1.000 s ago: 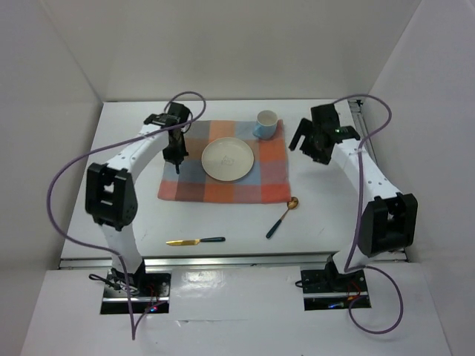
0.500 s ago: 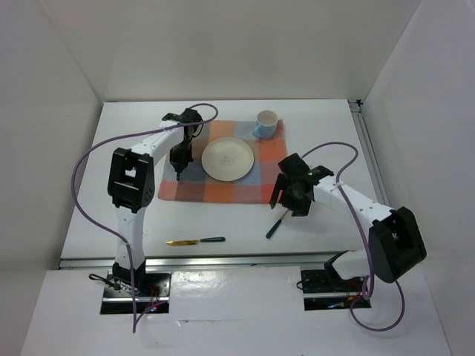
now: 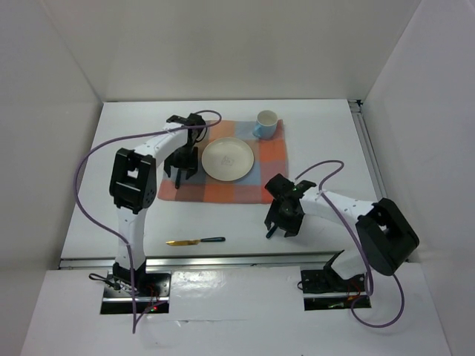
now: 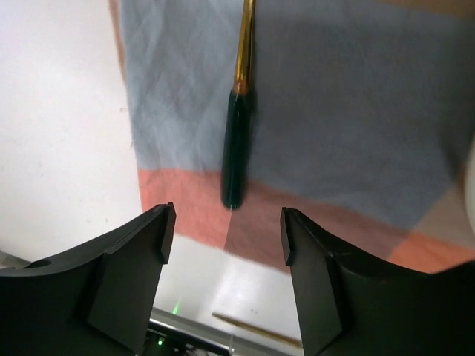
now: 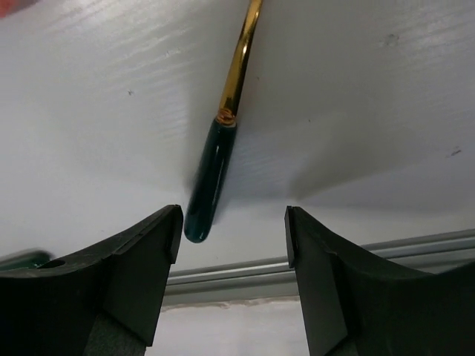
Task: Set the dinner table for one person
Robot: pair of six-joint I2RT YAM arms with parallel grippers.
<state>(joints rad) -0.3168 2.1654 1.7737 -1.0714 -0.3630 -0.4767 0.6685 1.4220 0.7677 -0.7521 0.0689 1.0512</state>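
Note:
On the white dinner table (image 3: 326, 133) lies a checked mat (image 3: 223, 189) with a white plate (image 3: 228, 158) and a blue-and-white cup (image 3: 266, 122). My left gripper (image 3: 182, 170) hovers open over the mat's left part. Just beyond its jaws (image 4: 226, 226) a gold utensil with a dark green handle (image 4: 235, 159) lies flat on the cloth, touched by neither finger. My right gripper (image 3: 280, 225) is open low over the table in front of the mat's right front corner. In the right wrist view the gripper (image 5: 234, 226) stands over the green handle of a gold spoon (image 5: 211, 178). The spoon's bowl is hidden.
A gold knife with a green handle (image 3: 195, 241) lies on the table near the front edge. The metal rail (image 5: 297, 267) runs just past the spoon's handle. Purple cables loop off both arms.
My left gripper has opened and let go of the green-handled utensil, which now lies on the mat. My right arm swung from the back right down over the spoon's handle.

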